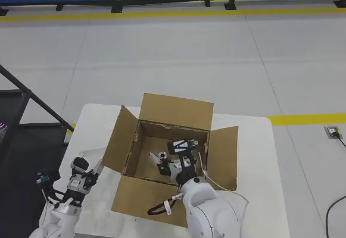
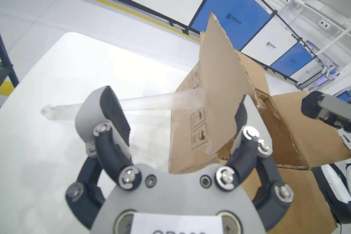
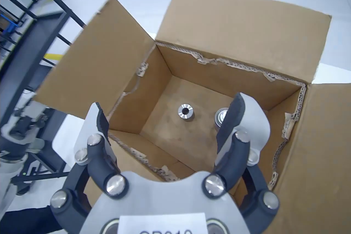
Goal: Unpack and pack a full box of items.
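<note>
One cardboard box (image 1: 173, 132) stands mid-worktop (image 1: 256, 178) with all four flaps (image 1: 177, 110) folded outward. Two metal pieces lie on its floor, near each other but apart: a metal ring (image 3: 185, 111) with a centre hole, and a second metal piece (image 3: 220, 115) partly hidden behind a finger. The rest of the box floor is bare cardboard. The top edges of the walls are torn and ragged.

There are two pincers. The right pincer (image 3: 168, 104) hangs over the box opening, spread wide and holding nothing. The left pincer (image 2: 175, 96) is also wide open and holds nothing; it sits over the bare strip of worktop left of the box, just beside the left flap. One clear tape strip (image 2: 137, 104) sticks out from that side of the box. A narrower bare strip runs along the box's right side.
</note>
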Tool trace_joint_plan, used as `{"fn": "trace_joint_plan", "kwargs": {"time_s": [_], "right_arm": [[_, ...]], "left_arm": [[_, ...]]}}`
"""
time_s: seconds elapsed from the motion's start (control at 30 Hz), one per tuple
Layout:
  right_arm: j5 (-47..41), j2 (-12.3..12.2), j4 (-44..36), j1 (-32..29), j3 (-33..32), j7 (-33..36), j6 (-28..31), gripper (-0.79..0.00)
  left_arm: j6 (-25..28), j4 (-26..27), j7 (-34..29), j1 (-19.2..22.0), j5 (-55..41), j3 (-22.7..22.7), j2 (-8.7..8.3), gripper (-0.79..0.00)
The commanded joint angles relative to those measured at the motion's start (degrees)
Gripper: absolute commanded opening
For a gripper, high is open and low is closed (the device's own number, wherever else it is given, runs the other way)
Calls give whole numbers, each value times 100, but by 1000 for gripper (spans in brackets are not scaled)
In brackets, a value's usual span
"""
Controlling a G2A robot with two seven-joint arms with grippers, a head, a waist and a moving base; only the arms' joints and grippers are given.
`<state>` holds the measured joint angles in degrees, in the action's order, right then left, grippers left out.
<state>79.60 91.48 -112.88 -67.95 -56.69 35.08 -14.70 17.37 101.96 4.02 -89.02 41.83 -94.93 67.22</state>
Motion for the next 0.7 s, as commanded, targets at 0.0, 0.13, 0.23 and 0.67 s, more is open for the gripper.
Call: {"fn": "trace_joint_plan", "kwargs": {"time_s": [0.0,0.13,0.23,0.67], "right_arm": [[-159,-38,-436,-356,-168,-260,116,0],[-774,-116,-1156,-991,-730,-521,380,0],[-1699,-190,-1569,-1455,-1445,-522,896,0],[-4931,-476,-779,-1834,-4362,123,2108,0]], "left_arm": [[17,96,-65,-19,50,68,5,0],[11,232,-302,-42,48,172,10,0],[-44,234,-499,-16,174,282,12,0],[-393,-185,-1031,407,446,716,46,0]]}}
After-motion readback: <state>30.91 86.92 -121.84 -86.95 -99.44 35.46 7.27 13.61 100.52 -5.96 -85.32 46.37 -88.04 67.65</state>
